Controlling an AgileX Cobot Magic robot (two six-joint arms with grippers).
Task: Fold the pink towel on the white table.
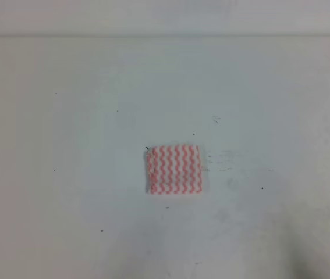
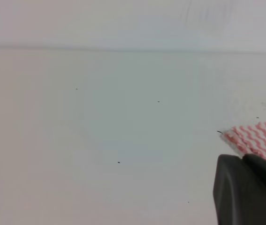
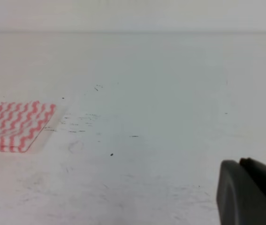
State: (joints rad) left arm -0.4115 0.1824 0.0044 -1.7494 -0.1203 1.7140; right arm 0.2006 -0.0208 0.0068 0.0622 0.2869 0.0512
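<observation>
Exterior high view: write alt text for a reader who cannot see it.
A small pink towel with pink-and-white zigzag stripes lies flat near the middle of a large white table. The table shows a few dark specks and faint scuff marks to the towel's right. No tool touches the towel.

A plain, pale wall [image 1: 165, 16] is seen as a narrow band along the top of all three views.

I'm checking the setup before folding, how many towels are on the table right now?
1. The pink towel lies flat near the middle of the white table, slightly toward the front. No other cloth shows in any view.
</observation>
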